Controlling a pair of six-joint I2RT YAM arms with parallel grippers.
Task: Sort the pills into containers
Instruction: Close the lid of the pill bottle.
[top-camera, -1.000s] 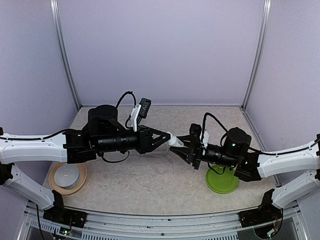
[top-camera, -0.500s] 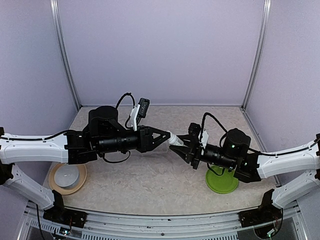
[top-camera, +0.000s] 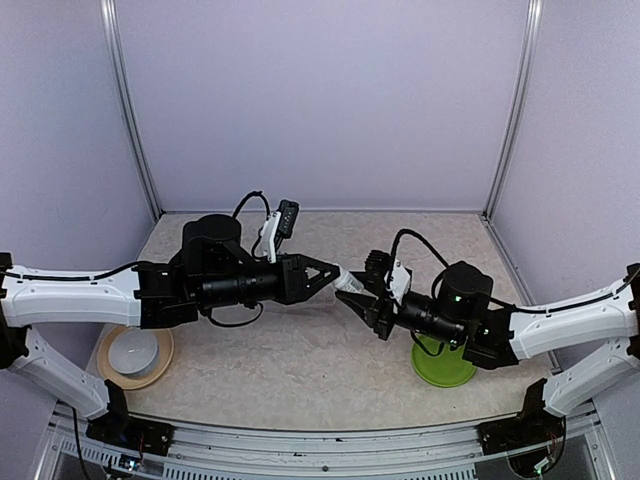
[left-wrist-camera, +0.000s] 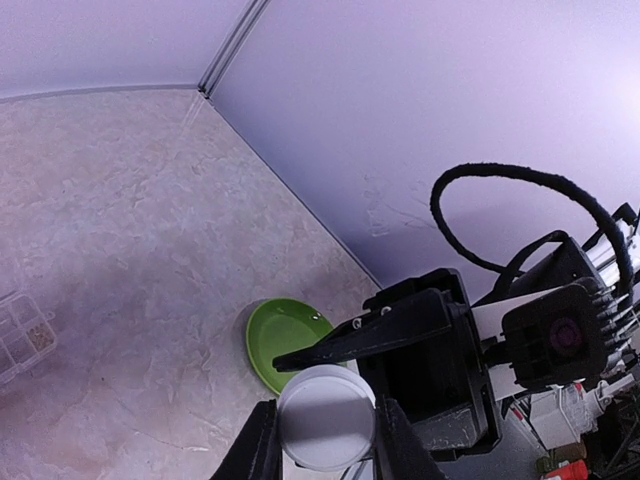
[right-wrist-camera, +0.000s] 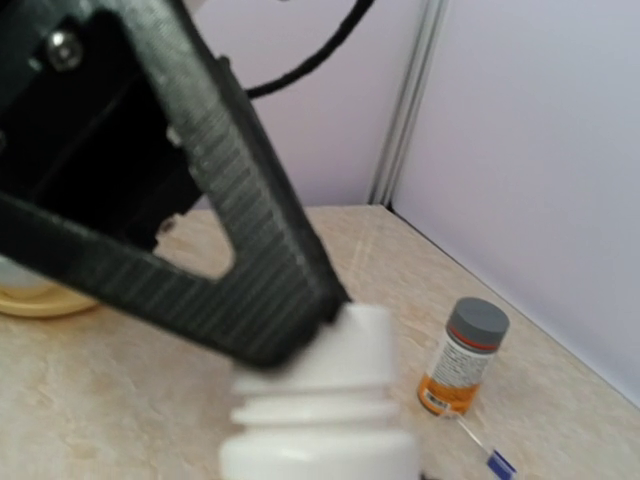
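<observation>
The small vial (top-camera: 350, 284) hangs in mid-air over the table's middle, between both grippers. My left gripper (top-camera: 335, 275) is shut on its white cap (left-wrist-camera: 325, 418), with a finger (left-wrist-camera: 262, 445) on each side. My right gripper (top-camera: 364, 300) is shut on the vial's body (right-wrist-camera: 320, 440); its own fingers are out of the right wrist view. That view shows the cap (right-wrist-camera: 350, 345) on the threaded neck and a black left-gripper finger (right-wrist-camera: 200, 220) against it. The bottle with the gray cap and white-and-orange label (right-wrist-camera: 462, 358) stands upright on the table near the wall.
A green plate (top-camera: 445, 366) lies under the right arm and also shows in the left wrist view (left-wrist-camera: 285, 335). A white bowl (top-camera: 132, 350) on a tan plate (top-camera: 152, 376) sits front left. A clear compartment box (left-wrist-camera: 20, 340) and a blue-tipped stick (right-wrist-camera: 500, 462) lie on the table.
The right arm has shifted a little to the left and its wrist has turned. Both grippers stay joined at the vial, and the left arm has barely moved.
</observation>
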